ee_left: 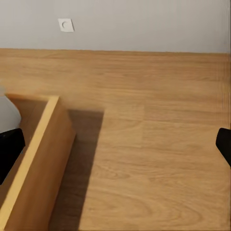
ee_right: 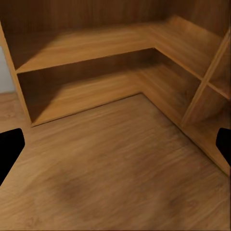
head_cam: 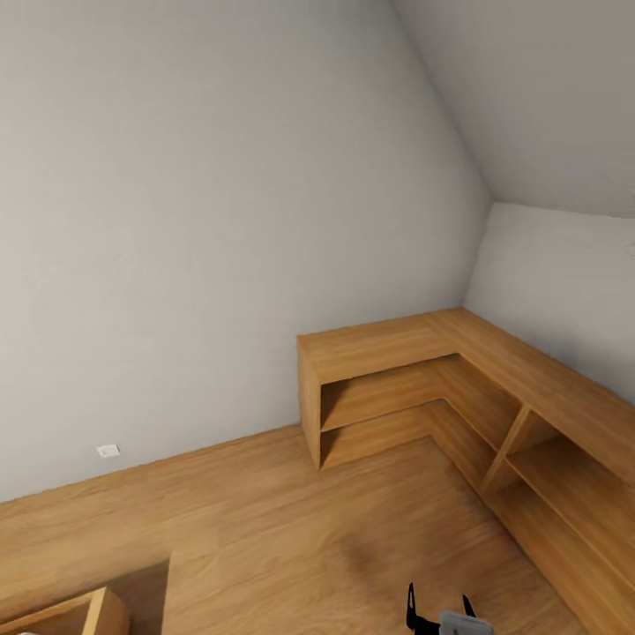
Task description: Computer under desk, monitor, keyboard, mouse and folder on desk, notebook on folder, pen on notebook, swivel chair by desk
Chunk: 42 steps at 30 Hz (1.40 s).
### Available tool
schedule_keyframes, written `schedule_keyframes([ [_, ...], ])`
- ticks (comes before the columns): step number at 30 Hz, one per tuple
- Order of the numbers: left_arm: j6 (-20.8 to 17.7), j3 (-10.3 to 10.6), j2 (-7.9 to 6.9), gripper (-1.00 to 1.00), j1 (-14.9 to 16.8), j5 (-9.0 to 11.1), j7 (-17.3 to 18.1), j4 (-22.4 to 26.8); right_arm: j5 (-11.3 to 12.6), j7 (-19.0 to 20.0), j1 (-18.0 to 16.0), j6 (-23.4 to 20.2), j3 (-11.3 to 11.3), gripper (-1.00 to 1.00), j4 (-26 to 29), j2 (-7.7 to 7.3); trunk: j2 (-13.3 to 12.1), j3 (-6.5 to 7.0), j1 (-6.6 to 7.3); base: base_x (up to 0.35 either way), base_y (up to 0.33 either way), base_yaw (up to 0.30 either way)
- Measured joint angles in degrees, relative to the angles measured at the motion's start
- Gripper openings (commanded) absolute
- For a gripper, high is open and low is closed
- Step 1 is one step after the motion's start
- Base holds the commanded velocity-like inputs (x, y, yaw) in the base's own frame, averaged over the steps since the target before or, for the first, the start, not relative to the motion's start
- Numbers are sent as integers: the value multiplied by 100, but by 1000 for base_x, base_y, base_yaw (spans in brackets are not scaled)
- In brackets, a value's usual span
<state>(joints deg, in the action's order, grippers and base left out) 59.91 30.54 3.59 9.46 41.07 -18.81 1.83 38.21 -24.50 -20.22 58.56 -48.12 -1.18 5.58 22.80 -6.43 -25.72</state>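
An L-shaped shelf unit [head_cam: 459, 388] fills the far right corner of the bedroom, standing on the floor [head_cam: 291, 529] against both walls; a wall socket [head_cam: 108, 451] sits low at left; another cabinet's corner [head_cam: 84, 613] lies near left

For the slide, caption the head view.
Grey-walled attic corner with an L-shaped wooden shelf unit on plank floor.

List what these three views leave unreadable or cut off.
- Right gripper: in the head view the bottom edge cuts it off; only two dark finger tips and a pale part show.
- Wall plate: too small in the head view to tell its type; in the left wrist view it is blurred.
- Wooden box: its contents are cut off by the left wrist view's edge.
- L-shaped wooden shelf unit: its top lies beyond the right wrist view's edge.
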Motion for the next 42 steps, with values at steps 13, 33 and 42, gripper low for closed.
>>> schedule_keyframes([
  [13,1,0,-7,100,0,0,0,0,0,5,1,-1,0,100,-1,-1,0,0,0,331,107,-265],
  [33,-1,-1,-3,100,0,1,-8,3,-1,25,0,0,-1,100,2,-1,-1,0,-3,205,118,-282],
  [42,-1,7,-1,100,0,0,-9,7,-1,71,-1,0,-1,100,-1,-1,0,0,0,162,2,-293],
])
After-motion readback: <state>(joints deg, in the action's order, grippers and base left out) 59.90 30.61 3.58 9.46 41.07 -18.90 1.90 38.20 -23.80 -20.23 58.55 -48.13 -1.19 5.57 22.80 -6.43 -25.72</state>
